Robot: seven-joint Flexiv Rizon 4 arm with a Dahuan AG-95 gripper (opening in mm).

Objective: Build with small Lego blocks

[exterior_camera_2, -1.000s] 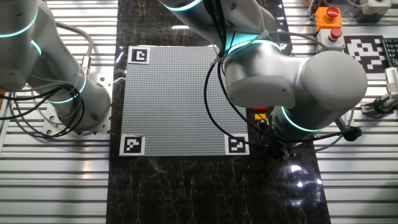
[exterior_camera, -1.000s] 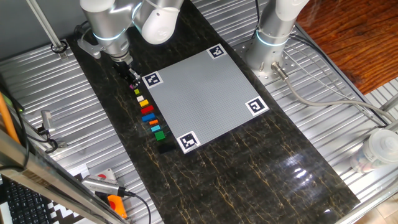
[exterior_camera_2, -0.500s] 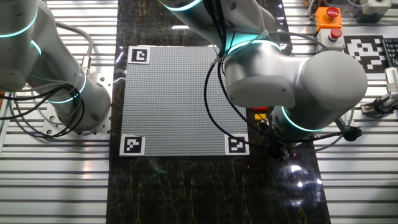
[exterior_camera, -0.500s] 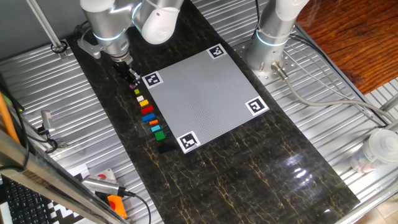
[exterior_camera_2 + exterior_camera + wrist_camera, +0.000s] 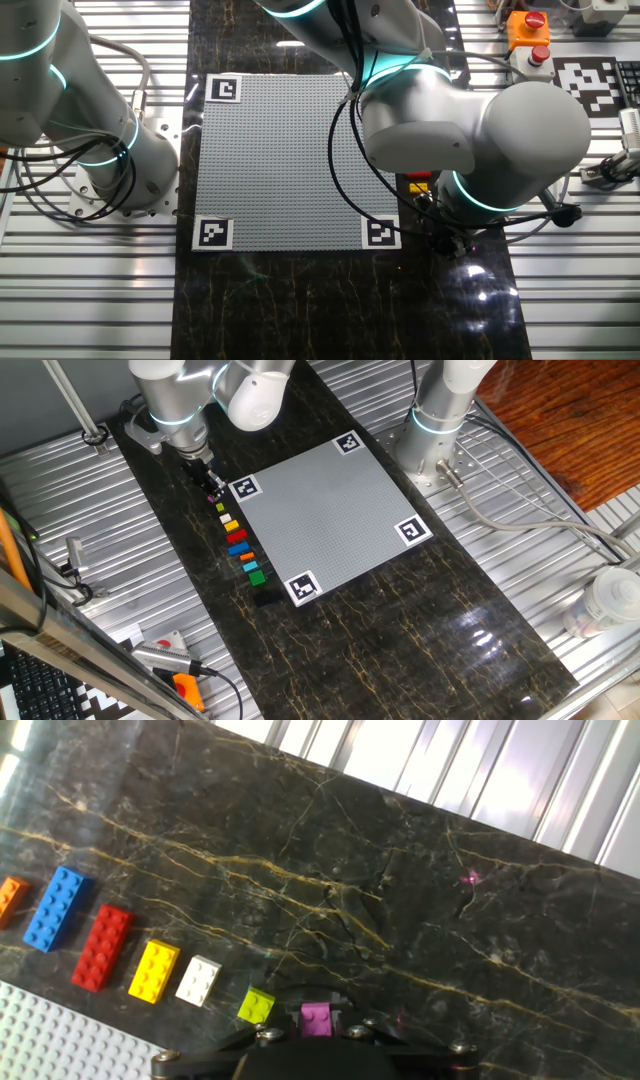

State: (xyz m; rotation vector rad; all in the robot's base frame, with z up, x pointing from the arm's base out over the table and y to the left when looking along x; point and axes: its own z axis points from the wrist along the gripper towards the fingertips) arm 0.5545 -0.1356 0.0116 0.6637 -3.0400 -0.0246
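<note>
The small Lego blocks lie in a row on the dark marble beside the grey studded plate. In the hand view the row runs orange, blue, red, yellow, white, olive, then pink. My gripper is low over the row's end, its dark fingers pressed against both sides of the pink block, which rests on the table. From one fixed view my gripper is at the row's far end, with green and black blocks at the near end.
The plate carries black-and-white tags at its corners, one right beside my gripper. A second robot arm's base stands past the plate. Ribbed metal flooring borders the marble strip. My own arm hides the block row in the other fixed view.
</note>
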